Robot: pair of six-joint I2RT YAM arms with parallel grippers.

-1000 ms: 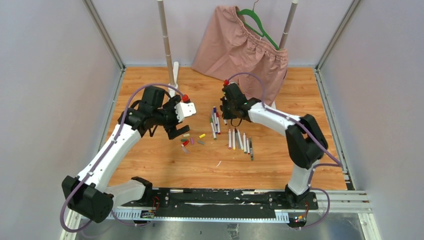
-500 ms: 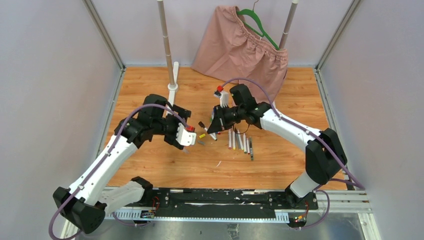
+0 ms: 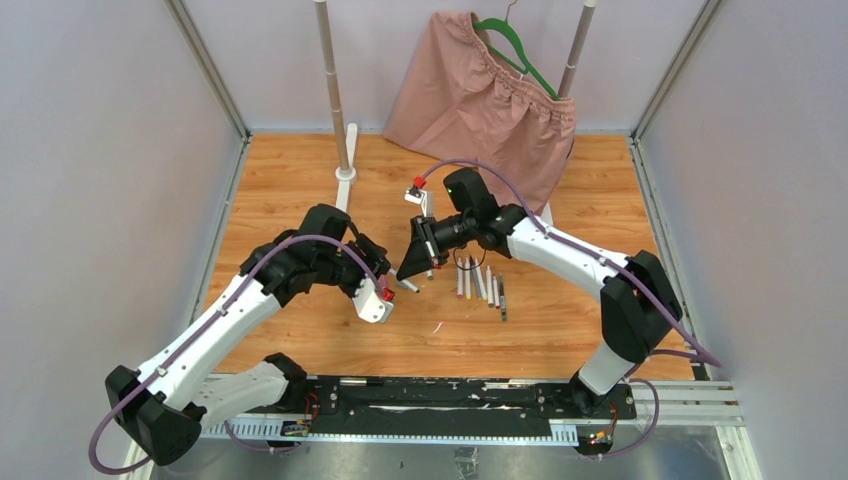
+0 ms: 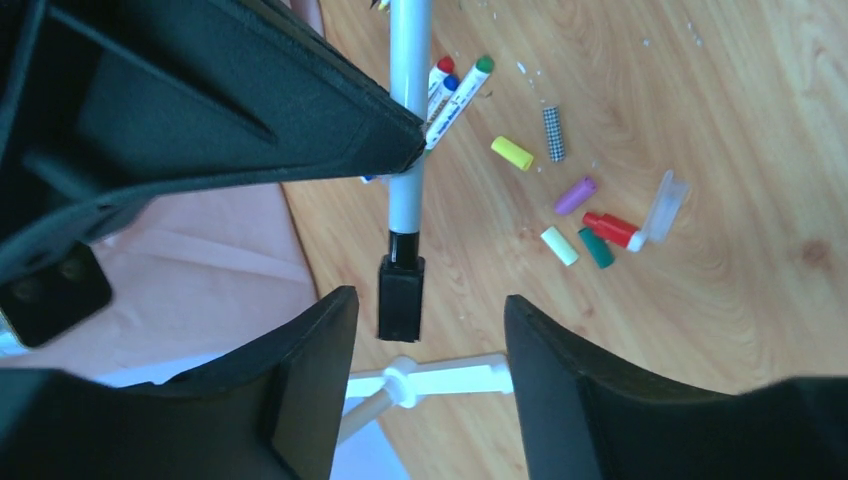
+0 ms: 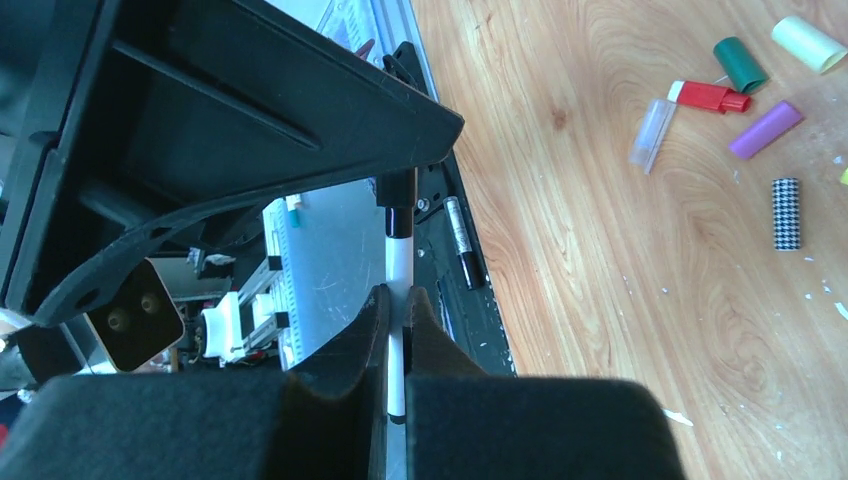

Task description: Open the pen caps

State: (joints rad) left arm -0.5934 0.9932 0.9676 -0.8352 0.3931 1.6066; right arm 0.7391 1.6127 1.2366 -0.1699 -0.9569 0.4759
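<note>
One white pen (image 4: 407,200), its stubby black cap (image 4: 401,297) on, sits pinched in the right claw (image 5: 397,300); the left claw (image 4: 428,300) stands spread around that cap.

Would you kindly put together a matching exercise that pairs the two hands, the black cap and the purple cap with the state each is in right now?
Things:
1. right hand
2. left hand
3. black cap
4. purple cap

States:
A. lying loose on the table
B. open, one finger on each side of a cap, not touching it
C. shut on the white pen
D. on the end of the held pen

Pairs: 1-C, 2-B, 3-D, 4-A
</note>
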